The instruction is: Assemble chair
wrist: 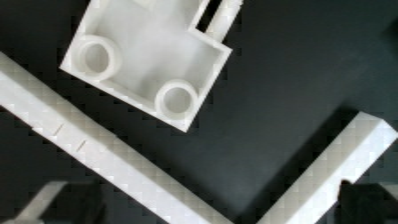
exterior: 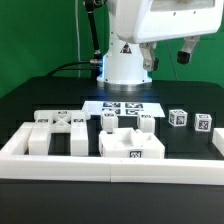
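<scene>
Watching remotely, I saw the gripper point(wrist: 210, 212) hanging over the dark table point(exterior: 30, 95), its jaws spread wide with nothing between them. The wrist camera showed a flat white chair part point(wrist: 139, 62) with two round holes, lying apart from the white border rail point(wrist: 98, 145). In the exterior view the chair pieces sat loose behind the rail: a tagged cluster point(exterior: 55, 128) on the exterior view's left, a blocky piece point(exterior: 130, 145) at centre, a small tagged cube point(exterior: 178, 118) and a second cube point(exterior: 203, 123) on the exterior view's right. The marker board point(exterior: 125, 106) lay farther back
</scene>
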You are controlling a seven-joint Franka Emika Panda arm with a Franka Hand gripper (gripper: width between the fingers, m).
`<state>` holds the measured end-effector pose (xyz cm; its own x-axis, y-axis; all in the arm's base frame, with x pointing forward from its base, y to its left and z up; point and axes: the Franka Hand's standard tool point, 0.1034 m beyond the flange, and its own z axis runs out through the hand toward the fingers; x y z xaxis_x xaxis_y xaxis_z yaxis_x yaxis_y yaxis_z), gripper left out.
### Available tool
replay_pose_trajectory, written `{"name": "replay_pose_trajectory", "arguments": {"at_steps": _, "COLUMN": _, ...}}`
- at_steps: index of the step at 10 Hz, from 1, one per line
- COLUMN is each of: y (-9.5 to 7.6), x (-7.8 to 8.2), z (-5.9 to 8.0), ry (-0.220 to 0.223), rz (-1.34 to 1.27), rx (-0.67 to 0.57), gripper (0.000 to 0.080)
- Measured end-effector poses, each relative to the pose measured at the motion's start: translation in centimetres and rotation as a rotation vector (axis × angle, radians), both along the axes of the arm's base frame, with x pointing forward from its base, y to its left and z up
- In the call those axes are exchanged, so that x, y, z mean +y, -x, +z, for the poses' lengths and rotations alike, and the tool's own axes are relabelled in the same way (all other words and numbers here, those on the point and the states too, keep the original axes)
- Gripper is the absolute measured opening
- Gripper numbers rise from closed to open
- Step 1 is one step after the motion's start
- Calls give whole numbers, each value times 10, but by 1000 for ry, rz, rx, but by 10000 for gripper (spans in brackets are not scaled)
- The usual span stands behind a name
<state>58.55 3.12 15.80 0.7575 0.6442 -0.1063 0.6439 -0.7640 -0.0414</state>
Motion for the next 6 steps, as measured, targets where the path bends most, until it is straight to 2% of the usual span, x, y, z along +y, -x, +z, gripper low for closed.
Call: {"name": "replay_pose_trajectory", "arguments": {"at_steps": 6, "y": -3, "x": -2, "z": -3, "ry": -4, "rz": -5, "rx": -18, "gripper": 650}}
